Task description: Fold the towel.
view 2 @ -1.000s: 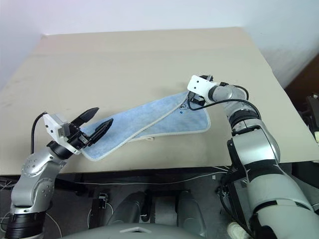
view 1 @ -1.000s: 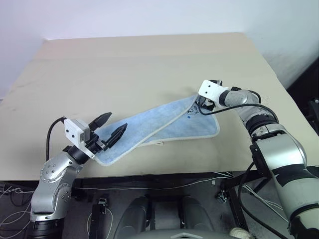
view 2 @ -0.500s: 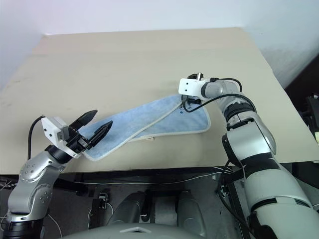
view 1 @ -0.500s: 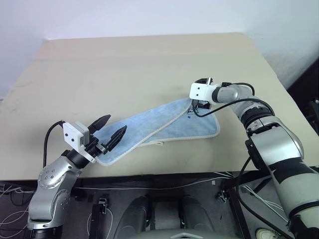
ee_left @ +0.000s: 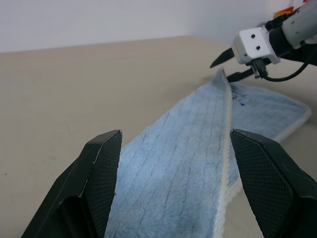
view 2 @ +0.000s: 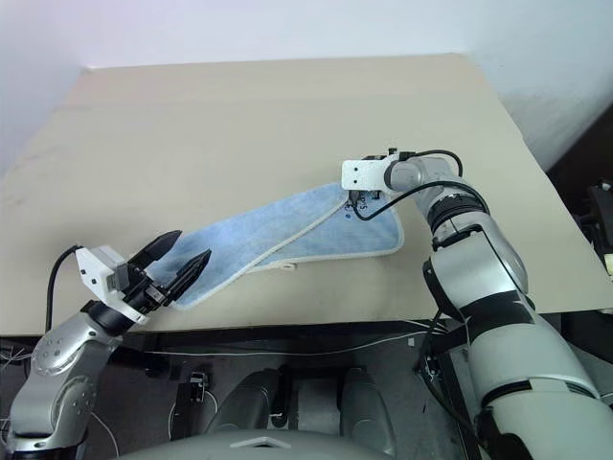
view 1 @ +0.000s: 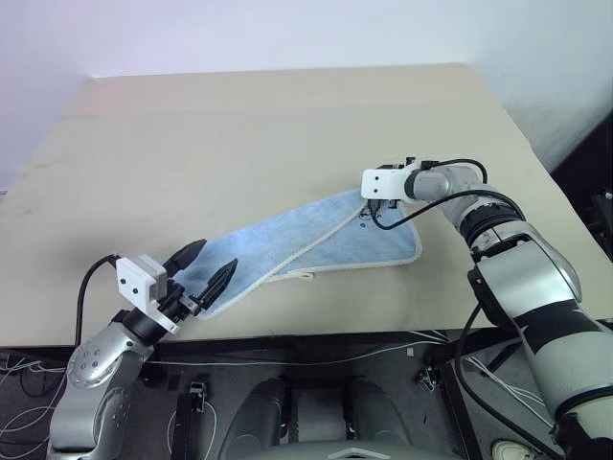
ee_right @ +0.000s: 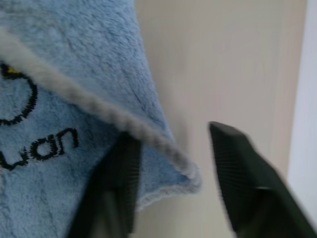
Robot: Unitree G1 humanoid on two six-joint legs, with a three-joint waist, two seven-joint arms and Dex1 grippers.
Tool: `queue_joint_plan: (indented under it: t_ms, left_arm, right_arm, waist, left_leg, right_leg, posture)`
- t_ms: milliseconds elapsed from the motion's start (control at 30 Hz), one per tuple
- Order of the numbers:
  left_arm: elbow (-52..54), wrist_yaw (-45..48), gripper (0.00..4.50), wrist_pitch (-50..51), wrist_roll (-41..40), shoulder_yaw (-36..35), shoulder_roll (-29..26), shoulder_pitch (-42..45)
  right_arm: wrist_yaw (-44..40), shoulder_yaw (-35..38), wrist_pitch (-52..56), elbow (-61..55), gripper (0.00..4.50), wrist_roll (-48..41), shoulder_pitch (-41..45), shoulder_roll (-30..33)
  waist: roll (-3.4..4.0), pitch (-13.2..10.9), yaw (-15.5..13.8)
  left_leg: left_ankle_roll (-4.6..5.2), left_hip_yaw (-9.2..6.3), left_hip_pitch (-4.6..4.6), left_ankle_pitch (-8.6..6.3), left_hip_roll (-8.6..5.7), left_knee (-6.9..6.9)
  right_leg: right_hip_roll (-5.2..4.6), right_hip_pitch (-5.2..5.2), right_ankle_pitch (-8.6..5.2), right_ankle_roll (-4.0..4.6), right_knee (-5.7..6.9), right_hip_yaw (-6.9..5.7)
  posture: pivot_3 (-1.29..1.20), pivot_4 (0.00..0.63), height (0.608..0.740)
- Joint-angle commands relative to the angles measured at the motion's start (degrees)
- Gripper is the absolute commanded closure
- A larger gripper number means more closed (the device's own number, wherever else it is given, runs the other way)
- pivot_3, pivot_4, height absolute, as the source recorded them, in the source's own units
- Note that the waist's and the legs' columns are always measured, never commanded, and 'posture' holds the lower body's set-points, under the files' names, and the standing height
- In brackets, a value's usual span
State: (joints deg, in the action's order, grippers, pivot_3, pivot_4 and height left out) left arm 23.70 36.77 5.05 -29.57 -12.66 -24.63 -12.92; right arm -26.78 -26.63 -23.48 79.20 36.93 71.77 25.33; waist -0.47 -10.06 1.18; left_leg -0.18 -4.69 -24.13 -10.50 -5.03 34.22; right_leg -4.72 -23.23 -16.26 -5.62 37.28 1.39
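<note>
Dark stitched letters "uan" on the towel (ee_right: 59, 94), rest cut off.

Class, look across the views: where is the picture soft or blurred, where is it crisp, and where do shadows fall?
Right wrist view: soft, the black fingers and towel edge smeared. Left wrist view: crisp on the near fingers and terry pile, softer toward the right gripper. Left eye view: even light, faint shadow on the table beside the towel's raised corner.

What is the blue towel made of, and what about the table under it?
The towel looks like soft, fuzzy terry cloth: its fluffy pile and whitish stitched edge show. The table looks like smooth, matte beige board, perhaps laminated wood; that part is hard to tell.
</note>
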Motion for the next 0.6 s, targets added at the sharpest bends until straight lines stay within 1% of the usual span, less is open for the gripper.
queue_joint_plan:
  t_ms: [33, 67, 100, 200, 300, 400, 433, 533, 600]
  left_arm:
    - [2.0, 0.15, 0.85, -1.94, 0.02, -1.47, 0.08, -0.84]
    - [1.57, 0.53, 0.85, -2.52, -0.02, -1.73, 0.11, -1.34]
    - [1.14, 0.92, 0.85, -3.08, -0.04, -1.93, 0.14, -1.8]
    - [-0.38, 2.03, 0.85, -4.74, 0.13, -2.22, 0.15, -2.77]
    - [-1.48, 2.82, 0.85, -6.05, 0.34, -2.36, 0.18, -3.27]
    - [-4.59, 4.67, 0.85, -8.6, 0.49, -2.86, 0.3, -3.49]
    - [-5.72, 5.32, 0.85, -9.44, 0.55, -3.02, 0.31, -3.41]
    - [-8.35, 6.5, 0.85, -11.48, 0.69, -3.34, 0.27, -2.66]
    - [-10.45, 7.4, 0.85, -12.98, 0.71, -3.61, 0.18, -2.12]
  right_arm:
    - [0.33, 0.55, -0.48, -0.08, 3.66, -0.14, 1.9, -0.55]
    - [0.23, 0.74, -0.48, -0.09, 4.1, -0.27, 1.99, -0.65]
    - [0.12, 0.85, -0.54, -0.11, 4.44, -0.34, 2.07, -0.65]
    - [-0.64, 0.79, -1.5, -0.24, 4.48, -0.3, 2.23, -0.22]
    - [-3.16, 2.27, -1.74, -0.45, 4.48, -1.96, 2.53, 0.41]
    - [-11.5, 7.96, -2.02, -1.09, 4.48, -8.59, 2.65, 0.5]
    - [-13.6, 8.81, -3.01, -1.46, 4.48, -9.62, 2.44, 0.89]
    - [-15.82, 8.87, -5.31, -2.47, 4.48, -9.7, 1.7, 2.18]
    - [-18.42, 10.18, -6.75, -3.69, 4.48, -11.67, 1.36, 2.96]
  waist:
    - [0.0, 0.0, 0.02]
    - [0.0, 0.0, 0.07]
    - [0.0, 0.0, 0.12]
    - [0.01, -0.01, 0.08]
    - [0.01, -0.01, 0.05]
    - [0.01, -0.01, 0.02]
    - [0.01, -0.01, 0.04]
    - [0.01, -0.01, 0.03]
    - [0.02, -0.01, 0.03]
  left_leg:
    - [0.0, 0.0, 0.0, 0.0, 0.0, 0.0]
    - [0.0, 0.0, 0.0, 0.0, 0.0, 0.0]
    - [0.0, 0.01, 0.0, 0.0, 0.0, 0.0]
    - [0.0, 0.0, 0.0, 0.0, 0.01, -0.03]
    - [-0.01, 0.0, 0.0, 0.01, 0.01, -0.03]
    - [-0.01, 0.01, 0.0, 0.01, 0.01, -0.03]
    - [-0.01, 0.01, 0.0, 0.01, 0.01, -0.03]
    - [0.0, 0.01, 0.01, 0.0, 0.01, -0.03]
    - [0.0, 0.01, 0.01, 0.0, 0.01, -0.03]
  right_leg:
    - [0.0, 0.0, 0.0, 0.0, 0.0, 0.0]
    - [0.0, 0.0, 0.0, 0.0, 0.0, 0.0]
    - [0.0, -0.01, 0.0, 0.0, 0.0, 0.01]
    - [0.01, -0.02, 0.0, 0.0, 0.0, 0.01]
    - [0.01, -0.01, 0.0, 0.01, 0.0, 0.01]
    - [0.01, -0.01, 0.0, 0.01, -0.01, 0.01]
    - [0.01, 0.0, 0.0, 0.0, -0.01, 0.01]
    - [0.01, 0.01, 0.0, 0.0, -0.02, 0.01]
    - [0.0, 0.01, 0.0, 0.01, -0.02, 0.01]
  posture:
    - [0.0, 0.15, 0.74]
    - [0.0, 0.15, 0.74]
    - [0.0, 0.15, 0.74]
    - [0.0, 0.15, 0.74]
    - [0.0, 0.15, 0.74]
    - [0.0, 0.15, 0.74]
    - [0.0, 0.15, 0.74]
    - [0.0, 0.15, 0.74]
    - [0.0, 0.15, 0.74]
